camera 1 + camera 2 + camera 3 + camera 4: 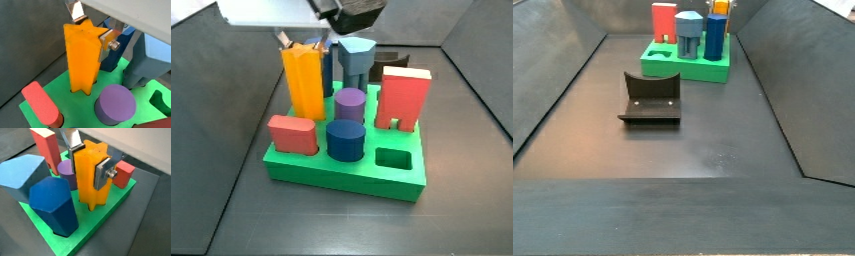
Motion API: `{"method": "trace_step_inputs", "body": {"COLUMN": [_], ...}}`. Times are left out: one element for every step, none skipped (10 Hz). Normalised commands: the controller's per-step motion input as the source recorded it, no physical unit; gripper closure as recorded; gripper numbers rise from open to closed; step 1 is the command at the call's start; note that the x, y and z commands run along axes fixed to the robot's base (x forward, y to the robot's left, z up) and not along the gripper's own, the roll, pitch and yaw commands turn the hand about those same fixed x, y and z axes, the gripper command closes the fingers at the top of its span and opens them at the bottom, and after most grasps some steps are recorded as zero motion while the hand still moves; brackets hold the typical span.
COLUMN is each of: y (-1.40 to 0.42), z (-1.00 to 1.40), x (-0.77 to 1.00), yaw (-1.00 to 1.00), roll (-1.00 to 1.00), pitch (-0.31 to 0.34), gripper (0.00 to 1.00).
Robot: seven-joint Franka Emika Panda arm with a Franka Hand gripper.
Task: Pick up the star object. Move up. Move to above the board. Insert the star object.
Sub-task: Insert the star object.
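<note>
- Standing upright in the board (137, 120), the star object (83, 57) has its lower end down in a cut-out of the green slab, while its upper end sits between the plates of the pincer (93, 31).
- In both wrist views the silver fingers (102, 173) lie flat against opposite sides of the orange-yellow prism near its top, so the pincer is clamped on the star object (one plate shows a small screw head).
- In a side view the pincer (302, 44) hangs from above, directly over the star object (303, 80), at the left edge of the board (352, 172).
- Just beside the pincer in a wrist view stands a dark blue hexagonal column (57, 205), also seated in the board (100, 223), with a paler blue block (23, 170) near it.
- Below the pincer, a purple cylinder (115, 102) rises from the board close to the foot of the prism, and a red rounded block (40, 102) stands a little further off.
- A tall red block (404, 100) stands on the board, apart from the pincer, with an open square hole (392, 157) in front of it.
- Well away from the pincer, the dark fixture (651, 97) sits on the tabletop (673, 150), in front of the board (687, 68).
</note>
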Motion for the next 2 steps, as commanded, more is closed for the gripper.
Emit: {"method": "trace_step_inputs", "body": {"y": [0.00,0.00], "z": [0.00,0.00], "x": [0.00,0.00], "yaw": [0.00,0.00], "roll": [-0.01,0.00], "pitch": [-0.010,0.000], "gripper": [1.00,1.00]}}
